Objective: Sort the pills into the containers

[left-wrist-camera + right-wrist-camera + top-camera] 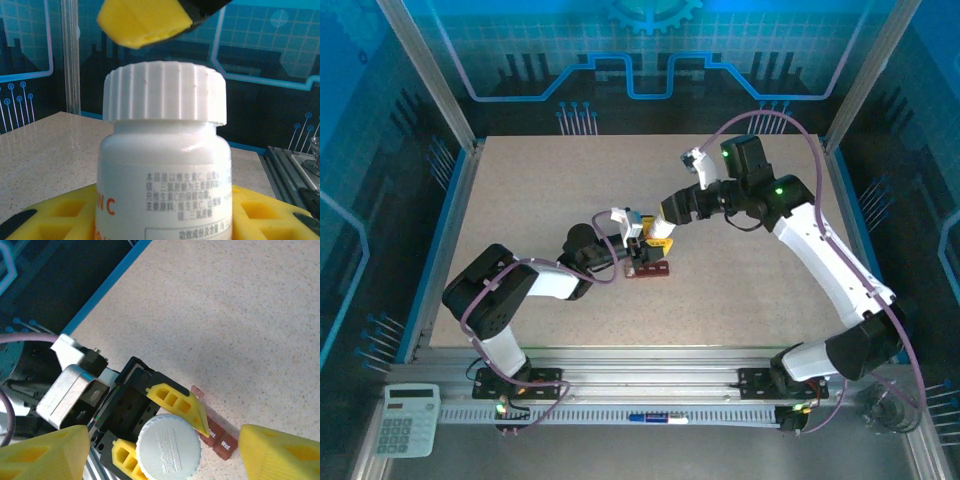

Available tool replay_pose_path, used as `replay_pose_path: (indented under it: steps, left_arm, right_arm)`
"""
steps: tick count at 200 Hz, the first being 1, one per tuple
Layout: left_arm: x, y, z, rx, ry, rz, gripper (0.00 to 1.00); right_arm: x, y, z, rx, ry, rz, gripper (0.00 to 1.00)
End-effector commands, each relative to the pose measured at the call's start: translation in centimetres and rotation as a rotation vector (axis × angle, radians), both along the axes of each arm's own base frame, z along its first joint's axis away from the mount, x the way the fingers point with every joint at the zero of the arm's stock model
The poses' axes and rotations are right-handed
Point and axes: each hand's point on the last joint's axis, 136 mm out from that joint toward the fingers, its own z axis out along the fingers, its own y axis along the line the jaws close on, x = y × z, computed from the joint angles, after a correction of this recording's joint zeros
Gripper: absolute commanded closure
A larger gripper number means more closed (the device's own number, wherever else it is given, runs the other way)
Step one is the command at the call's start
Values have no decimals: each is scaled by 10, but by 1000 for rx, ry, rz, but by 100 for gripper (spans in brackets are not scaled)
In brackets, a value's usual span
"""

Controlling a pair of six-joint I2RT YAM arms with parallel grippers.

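Left end effector (642, 245) on bottle (165, 175); containers (648, 269) lengthwise left-right

Speckled beige tabletop (540, 200); blue circuit-pattern wall panels (650, 60); aluminium frame posts (425, 70); even light.

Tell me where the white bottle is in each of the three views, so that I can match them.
Top external: white bottle small, near the table's middle, next to the containers.
Left wrist: white bottle large in the centre, cap on top.
Right wrist: white bottle at bottom centre, cap seen from above.
Shared landmark: the yellow left fingers that hold it.
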Motion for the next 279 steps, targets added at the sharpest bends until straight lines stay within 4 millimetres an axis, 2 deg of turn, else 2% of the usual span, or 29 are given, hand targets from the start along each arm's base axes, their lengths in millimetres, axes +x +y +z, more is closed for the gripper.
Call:
replay_pose_path:
  steps: [1, 45, 104, 185, 279]
  left_arm:
    - [-7, -1, 33, -57, -96, -26, 100]
    - [-8, -1, 33, -57, -95, -26, 100]
    - [-7, -1, 32, -56, -93, -28, 100]
    - [-7, -2, 32, -56, -90, -27, 100]
    - [-8, -1, 32, -55, -92, -27, 100]
  right_arm:
    - [-3, -3, -12, -89, -12, 95, 22]
    - [3, -2, -23, -124, 14, 105, 23]
    - [0, 5, -33, -122, 47, 130, 27]
    - [1, 11, -40, -107, 70, 138, 36]
    - [-4, 15, -49, -90, 104, 130, 54]
